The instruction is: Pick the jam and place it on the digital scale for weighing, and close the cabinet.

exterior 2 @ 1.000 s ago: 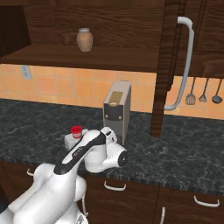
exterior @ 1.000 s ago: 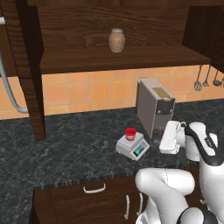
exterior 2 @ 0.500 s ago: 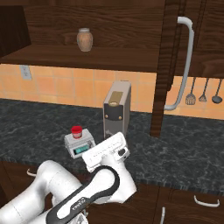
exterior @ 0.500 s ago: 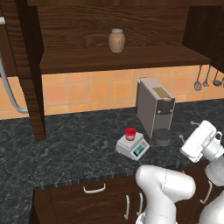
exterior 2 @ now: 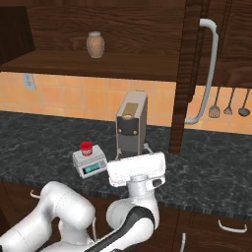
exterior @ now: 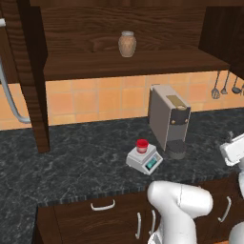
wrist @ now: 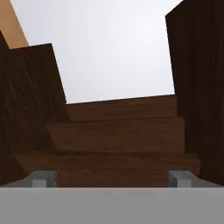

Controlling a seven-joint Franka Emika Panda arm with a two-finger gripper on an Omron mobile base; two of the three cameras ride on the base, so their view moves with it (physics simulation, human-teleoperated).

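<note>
End effector: tips spread wide apart, nothing between them, aimed up into the dark-brown cabinet. Jam already sits on the digital scale, mid-bench, just left of the coffee machine; placement judged complete. Step in hand is likely closing the cabinet: the right door stands open edge-on, its silver bar handle within reach. Advise pushing the door's outer face in a steady arc, avoiding the bench items. Jam is squat, red-lidded, much smaller than the plate.
</note>
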